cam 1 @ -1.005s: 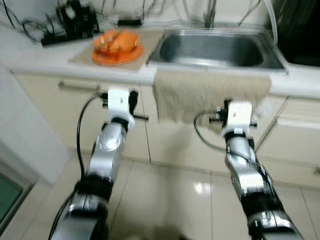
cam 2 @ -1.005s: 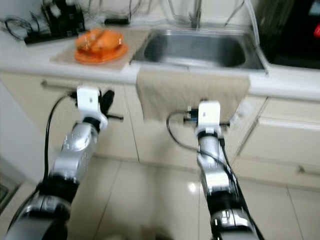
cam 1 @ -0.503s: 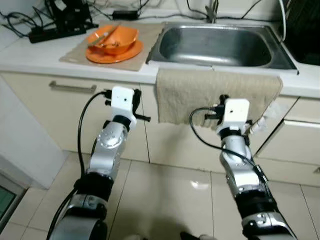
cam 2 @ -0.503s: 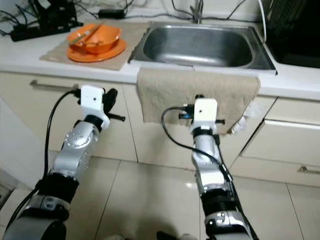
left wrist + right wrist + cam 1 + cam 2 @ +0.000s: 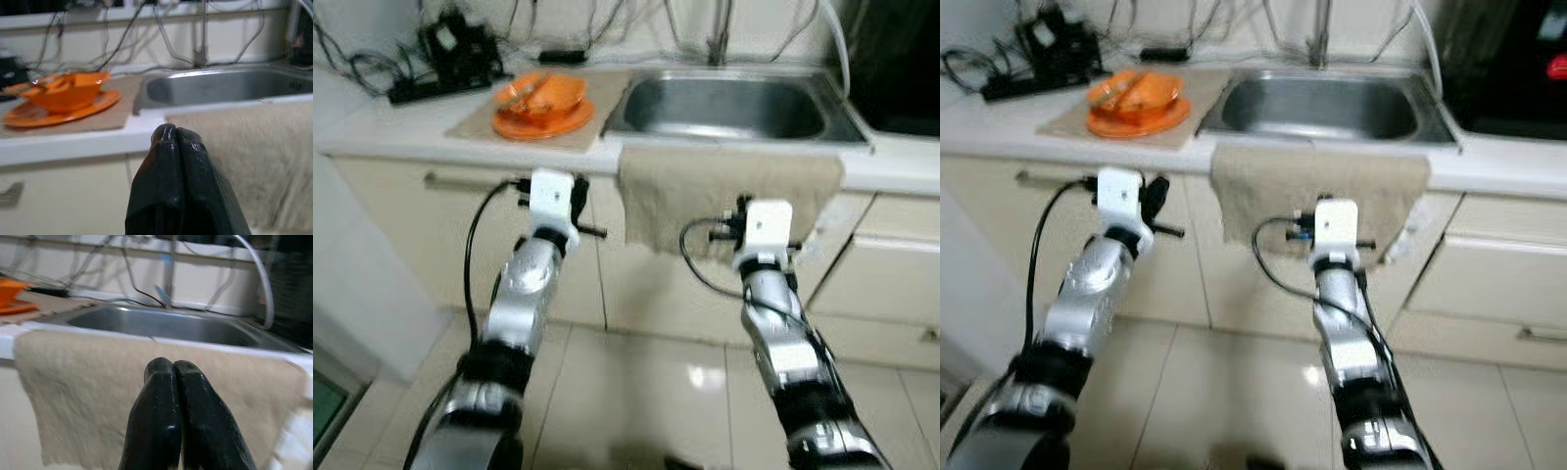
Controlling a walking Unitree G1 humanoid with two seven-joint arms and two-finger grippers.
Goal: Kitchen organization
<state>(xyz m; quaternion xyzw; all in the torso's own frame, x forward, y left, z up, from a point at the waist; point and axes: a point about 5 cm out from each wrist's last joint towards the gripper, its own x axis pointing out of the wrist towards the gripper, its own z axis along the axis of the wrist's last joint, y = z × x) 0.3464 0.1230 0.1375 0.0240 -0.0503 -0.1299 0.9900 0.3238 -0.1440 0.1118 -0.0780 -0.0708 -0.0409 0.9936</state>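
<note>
Both claws still closed below sink (image 5: pixel 729 101)

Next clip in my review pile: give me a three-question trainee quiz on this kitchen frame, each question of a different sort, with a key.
1. True or false: the orange bowl sits inside the sink.
2. Multiple choice: the beige towel hangs (A) over the counter edge in front of the sink, (B) on the drawer handle, (C) from the faucet.
3. Fill in: the fingers of the left pincer and right pincer are both ____.

Key
1. False: it rests on an orange plate on a mat to the sink's left.
2. A
3. Shut, holding nothing.
</note>
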